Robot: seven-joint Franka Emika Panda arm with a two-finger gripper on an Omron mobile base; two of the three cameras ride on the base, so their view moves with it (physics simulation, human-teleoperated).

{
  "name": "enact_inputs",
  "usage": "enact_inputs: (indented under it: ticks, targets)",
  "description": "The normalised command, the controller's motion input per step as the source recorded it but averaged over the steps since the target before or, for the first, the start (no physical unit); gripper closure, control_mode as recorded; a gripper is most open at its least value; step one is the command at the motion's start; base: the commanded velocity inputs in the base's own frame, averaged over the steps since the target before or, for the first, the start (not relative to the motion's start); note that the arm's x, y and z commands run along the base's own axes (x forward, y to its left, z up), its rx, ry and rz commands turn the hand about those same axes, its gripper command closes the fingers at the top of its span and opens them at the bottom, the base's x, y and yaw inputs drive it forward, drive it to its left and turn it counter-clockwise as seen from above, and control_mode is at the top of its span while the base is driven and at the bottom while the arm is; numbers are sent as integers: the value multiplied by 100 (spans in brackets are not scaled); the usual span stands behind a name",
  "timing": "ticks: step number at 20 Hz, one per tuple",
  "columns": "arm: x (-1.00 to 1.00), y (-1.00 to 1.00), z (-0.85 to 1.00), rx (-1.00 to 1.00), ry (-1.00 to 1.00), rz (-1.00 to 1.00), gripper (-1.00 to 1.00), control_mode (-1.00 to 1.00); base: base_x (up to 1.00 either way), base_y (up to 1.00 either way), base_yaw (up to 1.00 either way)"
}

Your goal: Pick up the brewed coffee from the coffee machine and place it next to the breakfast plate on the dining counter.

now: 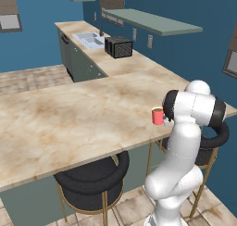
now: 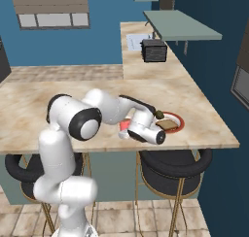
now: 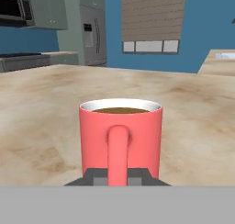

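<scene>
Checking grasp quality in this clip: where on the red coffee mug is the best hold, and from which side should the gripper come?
Best by the handle, approached level from the handle side. In the hand view the red coffee mug stands upright, coffee near its rim, with the handle facing the camera, and the gripper is shut on that handle low down. A sideways hold probably keeps it from tipping. The breakfast plate lies just beyond on the dining counter.

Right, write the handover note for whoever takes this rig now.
Gripper: shut on the mug's handle.
Red mug: upright, coffee inside, low over or on the dining counter; contact cannot be told.
Breakfast plate: on the same counter near the edge, just beyond the hand in the right base view.
Done: mug picked up and carried to the counter.
Left: confirm it rests beside the plate, open, withdraw.
</scene>
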Motion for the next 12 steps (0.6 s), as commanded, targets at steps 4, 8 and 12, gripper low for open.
enact_inputs:
  ticks: [4, 8, 12]
  targets:
    - [34, -1, -16, 0, 0, 1, 100, -100, 0, 0, 0]
    - [47, -9, -14, 2, 0, 1, 100, -100, 0, 0, 0]
    - [42, -8, -24, 1, 0, 3, 100, -100, 0, 0, 0]
